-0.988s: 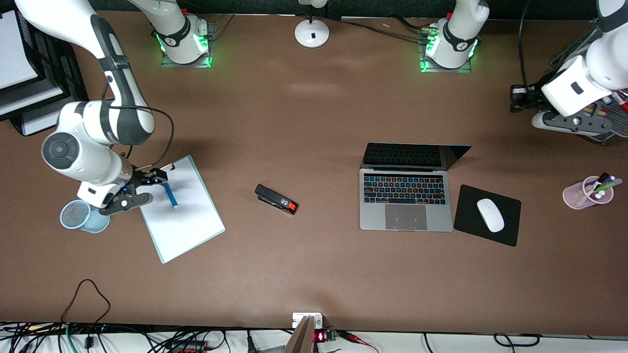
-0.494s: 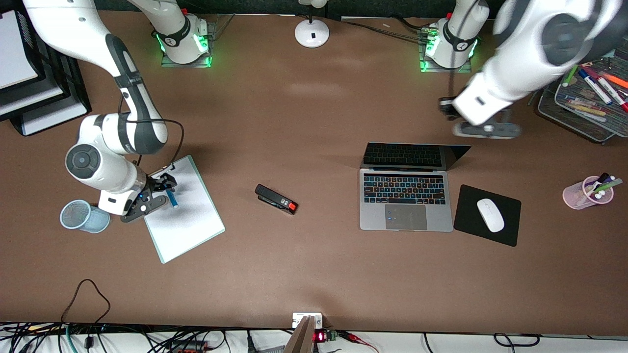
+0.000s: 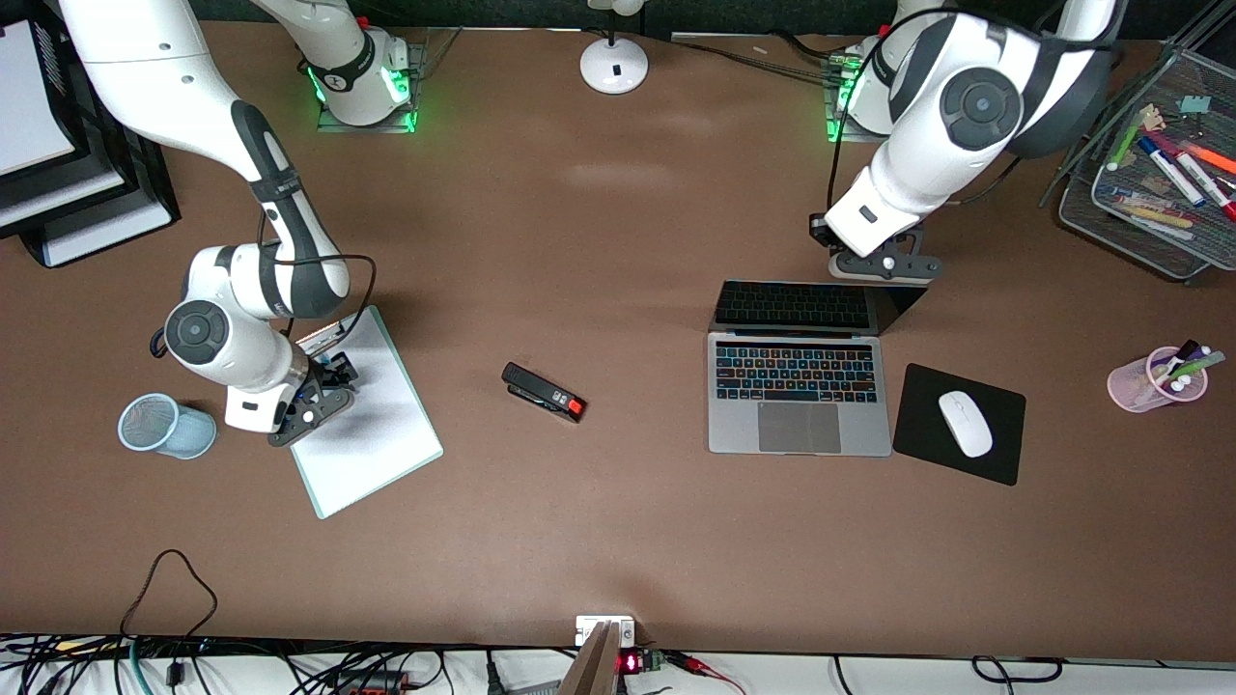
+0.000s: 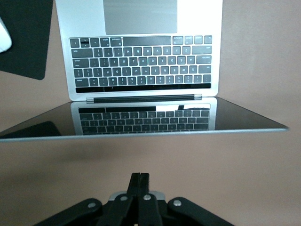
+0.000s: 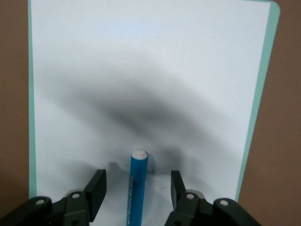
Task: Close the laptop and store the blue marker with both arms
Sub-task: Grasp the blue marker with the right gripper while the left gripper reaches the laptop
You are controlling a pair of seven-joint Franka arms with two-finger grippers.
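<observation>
The laptop [image 3: 800, 396] stands open on the table, its dark screen [image 4: 141, 120] tilted back. My left gripper [image 3: 881, 266] is shut and empty [image 4: 140, 176], up over the table just by the screen's top edge. The blue marker [image 5: 136, 188] lies on a white clipboard [image 3: 372, 434] toward the right arm's end of the table. My right gripper [image 3: 323, 384] is open low over the clipboard [image 5: 141, 70]. Its fingers [image 5: 98, 186] stand on either side of the marker without touching it. In the front view the marker is hidden under the gripper.
A blue mesh cup [image 3: 159, 425] stands beside the clipboard. A black stapler [image 3: 544, 392] lies mid-table. A white mouse [image 3: 966, 423] sits on a black pad [image 3: 995, 458] beside the laptop. A pink pen cup [image 3: 1154, 381], a wire tray [image 3: 1081, 208] and paper trays [image 3: 58, 203] stand at the table's ends.
My left arm has swung from the wire tray to above the laptop's screen edge. My right gripper has shifted over the clipboard until it straddles the marker.
</observation>
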